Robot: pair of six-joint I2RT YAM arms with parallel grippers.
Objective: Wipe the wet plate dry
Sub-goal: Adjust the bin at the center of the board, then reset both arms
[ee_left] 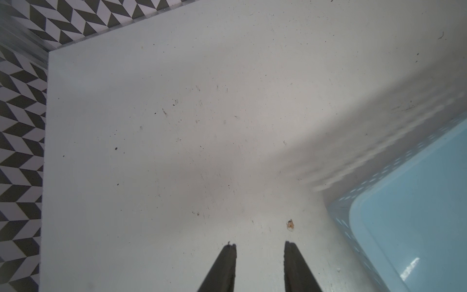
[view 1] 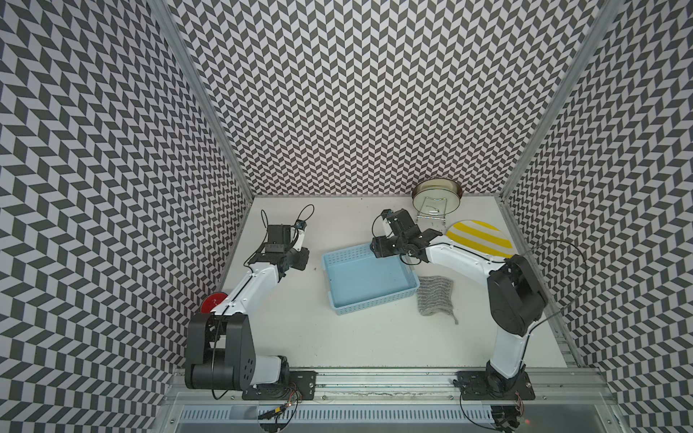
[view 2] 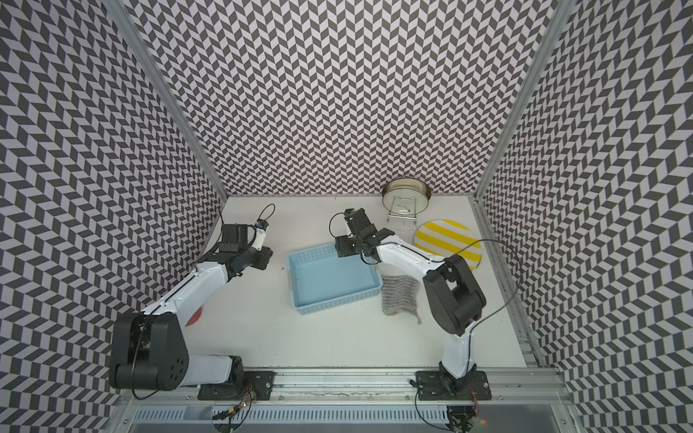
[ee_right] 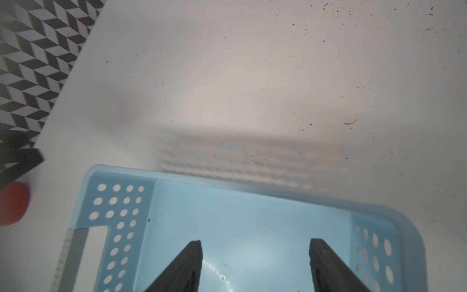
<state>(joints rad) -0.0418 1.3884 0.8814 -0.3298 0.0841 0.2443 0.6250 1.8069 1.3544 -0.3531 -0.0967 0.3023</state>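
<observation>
1. Right gripper: jaws wide, empty, over the blue perforated basket.
2. Left gripper: narrow gap, empty, above the table.
3. Yellow-striped plate: flat, right of frame. Likely stiff and slick when wet; grip the rim.
4. Grey knit cloth: looks limp; pinch an edge.

The basket looked like smooth pale-blue plastic, and its floor was glossy with bright glints in the right wrist view. The cloth was a grey ribbed knit, rough and matt. The striped plate had a smooth, even face. The round pan was shiny metal, propped on a thin wire stand. The table was matt white, scuffed and speckled. The left pincer had dull, dark fingers.
</observation>
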